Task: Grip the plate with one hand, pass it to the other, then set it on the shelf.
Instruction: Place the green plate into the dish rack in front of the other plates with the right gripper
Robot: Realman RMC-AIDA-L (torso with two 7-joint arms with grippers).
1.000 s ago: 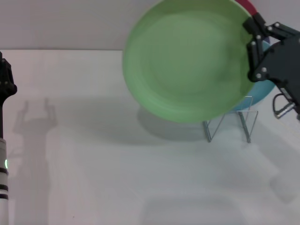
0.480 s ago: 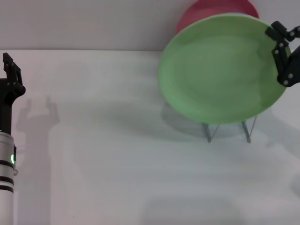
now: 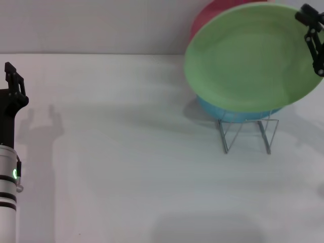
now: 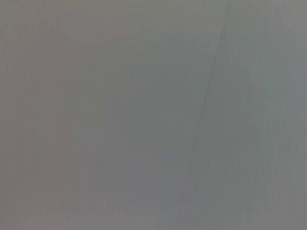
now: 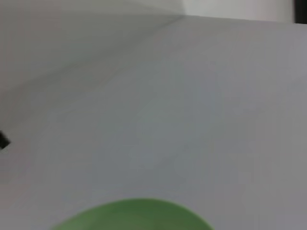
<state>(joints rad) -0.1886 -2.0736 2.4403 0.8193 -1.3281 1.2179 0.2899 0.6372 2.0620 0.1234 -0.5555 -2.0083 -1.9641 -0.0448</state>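
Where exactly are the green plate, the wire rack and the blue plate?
green plate point(image 3: 248, 61), head view, middle of its face.
wire rack point(image 3: 268, 135), head view, its right-hand upright loop.
blue plate point(image 3: 228, 114), head view, its lower rim showing beneath the green one.

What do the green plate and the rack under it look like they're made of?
The green plate, held at its edge by the right gripper, looks like matte plastic: even colour, soft sheen, no sharp glare. The rack looks like thin bare metal wire, silvery and bent into loops. Both are guesses from looks.

Right tool point(image 3: 315, 38) cut off at frame edge, blue plate point(image 3: 238, 114) mostly behind green plate point(image 3: 250, 61).
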